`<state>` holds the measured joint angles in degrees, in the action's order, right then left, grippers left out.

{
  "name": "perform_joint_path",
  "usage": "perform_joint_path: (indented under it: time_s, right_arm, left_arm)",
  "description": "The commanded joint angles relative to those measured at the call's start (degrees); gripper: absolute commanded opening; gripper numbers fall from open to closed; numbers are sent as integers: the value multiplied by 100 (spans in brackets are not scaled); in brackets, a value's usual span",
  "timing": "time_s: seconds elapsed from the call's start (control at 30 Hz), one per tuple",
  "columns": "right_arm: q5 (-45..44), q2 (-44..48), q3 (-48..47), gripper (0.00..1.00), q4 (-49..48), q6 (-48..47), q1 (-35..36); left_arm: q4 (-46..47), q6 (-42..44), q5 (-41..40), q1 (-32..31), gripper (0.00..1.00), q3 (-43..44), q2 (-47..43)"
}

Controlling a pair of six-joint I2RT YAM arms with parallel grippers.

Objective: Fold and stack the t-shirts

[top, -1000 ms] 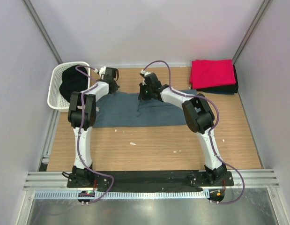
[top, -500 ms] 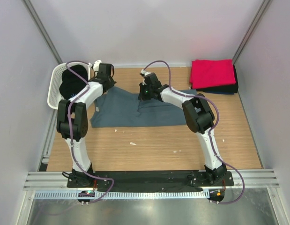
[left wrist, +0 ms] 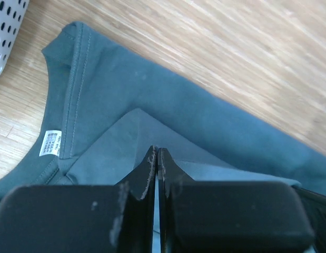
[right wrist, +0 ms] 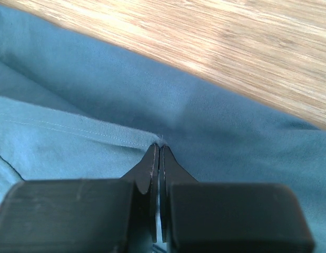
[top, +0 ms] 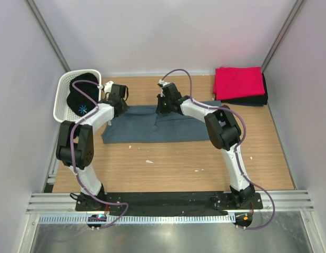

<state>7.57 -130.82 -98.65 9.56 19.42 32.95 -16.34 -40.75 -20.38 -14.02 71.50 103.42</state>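
Since a second ago, the left elbow is swung toward 9 o'clock. Left fingers [left wrist: 142,176] and right fingers [right wrist: 148,168] are clamped on the blue-grey t-shirt [top: 152,126], spread mid-desk [top: 173,163]. Limp, light cloth is best pinched at its hems.

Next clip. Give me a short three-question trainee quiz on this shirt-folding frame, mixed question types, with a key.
1. True or false: the red shirt tops the far-right stack.
2. Which shirt do the left gripper and right gripper pinch? A red shirt; B blue-grey shirt; C black shirt.
3. Fill in: the basket stands at the table's far ____ corner.
Key: 1 true; 2 B; 3 left.
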Motion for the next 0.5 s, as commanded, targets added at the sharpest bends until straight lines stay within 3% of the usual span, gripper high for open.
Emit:
perform_joint_path:
  time_s: [0.0,0.3,0.33,0.47]
  right_arm:
    - [-63,268,-23,1,-7,-35,10]
    - [130,479,215,3,-209,-149,10]
    - [217,505,215,7,-200,-166,10]
    - [420,593,127,40,-60,-158,-60]
  left_arm:
    - [105,-126,-238,-57,0,-171,-322]
    - [34,-258,-282,-162,0,-550,-348]
    - [34,-266,-291,-180,0,-585,-348]
    - [34,-302,-291,-206,0,-760,-418]
